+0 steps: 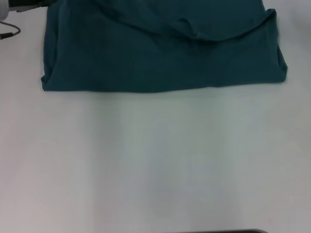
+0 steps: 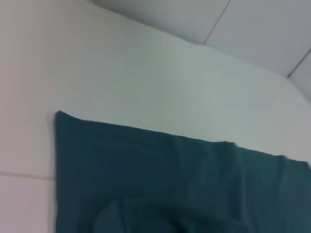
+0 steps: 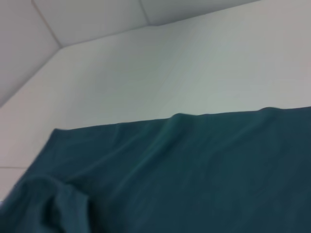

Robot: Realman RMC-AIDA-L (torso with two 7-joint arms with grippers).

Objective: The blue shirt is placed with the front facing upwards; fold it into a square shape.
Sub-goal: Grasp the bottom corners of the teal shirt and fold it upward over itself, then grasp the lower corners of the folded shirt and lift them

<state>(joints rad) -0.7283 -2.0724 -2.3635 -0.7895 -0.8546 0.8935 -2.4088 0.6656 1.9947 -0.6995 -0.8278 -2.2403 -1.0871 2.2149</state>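
The blue shirt (image 1: 160,53) lies along the far part of the white table (image 1: 155,160) as a wide folded band with plain teal cloth facing up. Its near edge runs straight, and a curved fold ridge crosses its right half. No lettering shows. The shirt (image 2: 170,184) fills the lower part of the left wrist view, and the shirt (image 3: 184,174) fills the lower part of the right wrist view. A dark piece of my left arm (image 1: 26,4) shows at the far left corner, beside the shirt's far left end. My right gripper does not show in any view.
A thin dark cable (image 1: 10,34) hangs from my left arm, left of the shirt. A dark strip (image 1: 218,231) sits at the near table edge. Both wrist views show the table's far edge with pale floor tiles (image 2: 262,29) beyond it.
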